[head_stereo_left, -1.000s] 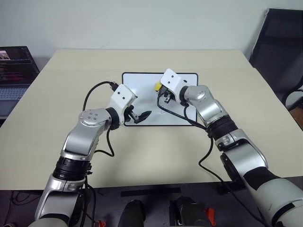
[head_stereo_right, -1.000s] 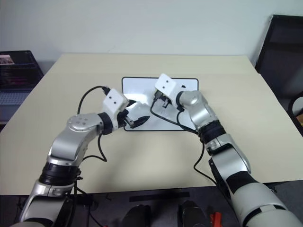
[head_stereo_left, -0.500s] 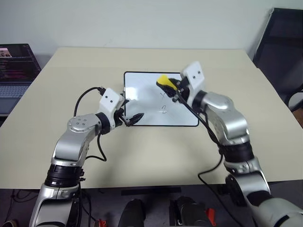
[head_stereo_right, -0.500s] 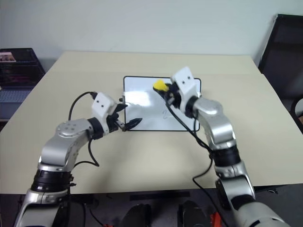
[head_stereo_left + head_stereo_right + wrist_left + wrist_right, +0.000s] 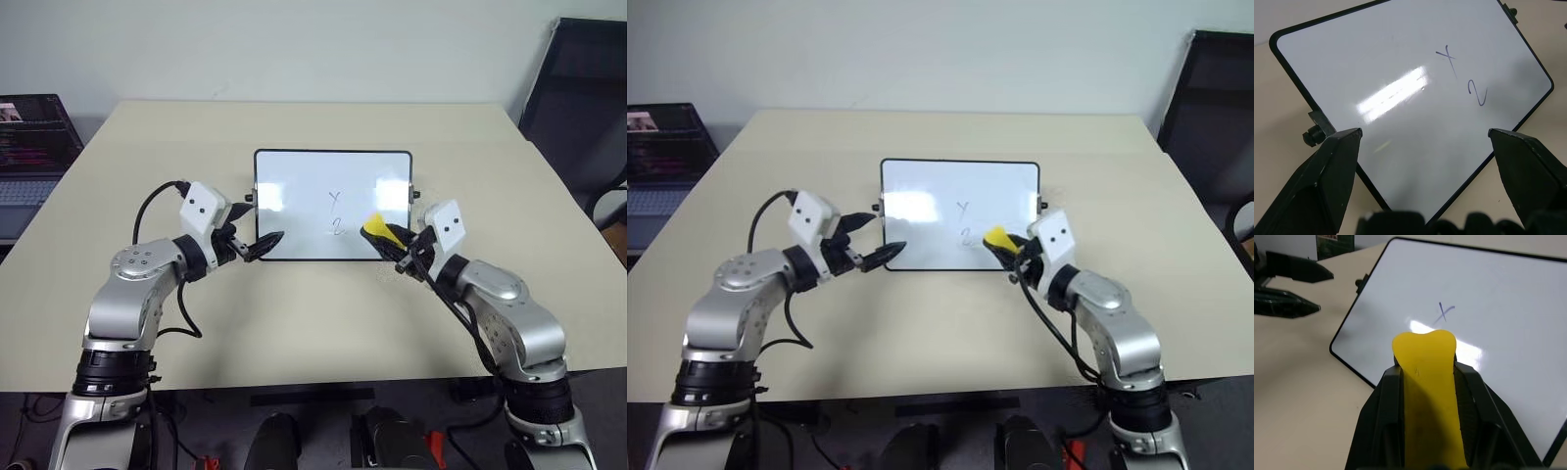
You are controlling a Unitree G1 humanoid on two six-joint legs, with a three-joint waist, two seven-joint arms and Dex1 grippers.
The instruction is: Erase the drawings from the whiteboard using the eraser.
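1. A whiteboard (image 5: pixel 294 196) stands at the middle of a beige table (image 5: pixel 294 313), its black frame and a small side knob (image 5: pixel 1313 134) in plain sight.
2. Two drawings (image 5: pixel 335 213) sit at about the board's centre: an "x" (image 5: pixel 1447 58) above and a "2" (image 5: pixel 1477 93) below, both thin and dark.
3. The right claw (image 5: pixel 392 245) is clamped shut on the yellow eraser (image 5: pixel 377 229), which juts out past the fingertips.
4. That claw hovers in front of the board's lower right corner, with the eraser just right of the "2"; whether it touches the surface cannot be told.
5. The left claw (image 5: pixel 257 245) stands open and empty at the board's lower left corner, its black fingers (image 5: pixel 1327 171) spread wide.
6. In the left wrist view the two fingers frame the board's lower left corner.
7. A laptop (image 5: pixel 29 147) sits off the table's far left, and a dark chair (image 5: pixel 578 108) stands at the far right.
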